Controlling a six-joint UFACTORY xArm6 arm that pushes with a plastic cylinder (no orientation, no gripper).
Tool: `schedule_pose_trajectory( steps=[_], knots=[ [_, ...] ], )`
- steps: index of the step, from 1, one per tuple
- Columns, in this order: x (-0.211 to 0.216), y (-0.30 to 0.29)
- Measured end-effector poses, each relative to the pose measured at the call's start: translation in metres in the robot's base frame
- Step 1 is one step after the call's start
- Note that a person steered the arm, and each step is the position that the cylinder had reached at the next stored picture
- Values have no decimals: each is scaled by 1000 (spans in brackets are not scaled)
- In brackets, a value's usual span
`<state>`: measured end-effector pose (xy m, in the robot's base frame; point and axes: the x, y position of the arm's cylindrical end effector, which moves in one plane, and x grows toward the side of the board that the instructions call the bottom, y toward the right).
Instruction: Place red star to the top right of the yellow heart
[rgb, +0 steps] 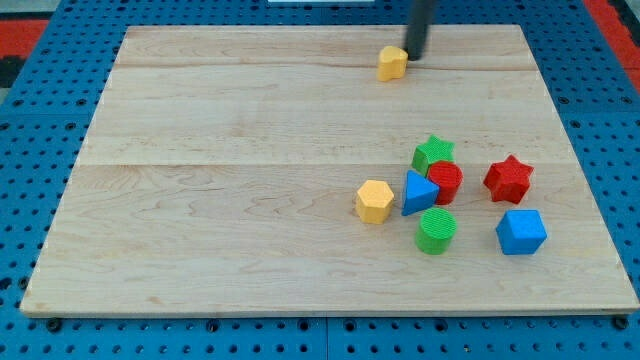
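The red star (508, 178) lies at the view's right, on the lower half of the wooden board (250, 180). The yellow heart (392, 63) lies near the view's top, right of centre. My tip (414, 56) is at the heart's right side, touching it or nearly so. The rod rises out of the view's top edge. The red star is far below and to the right of the heart and the tip.
A cluster lies left of the red star: a green star (433, 153), a red cylinder (446, 182), a blue triangle (418, 192), a yellow hexagon (374, 200) and a green cylinder (435, 230). A blue cube-like block (520, 232) lies below the red star.
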<state>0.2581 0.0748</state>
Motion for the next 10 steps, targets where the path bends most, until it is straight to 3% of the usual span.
schedule_pose_trajectory(
  steps=[1,2,3,5,6,7,8,10],
  knots=[
    [53,-64],
    [76,-41],
    [52,28],
    [148,246],
    [205,252],
    [229,184],
    [225,145],
    [180,19]
  ],
)
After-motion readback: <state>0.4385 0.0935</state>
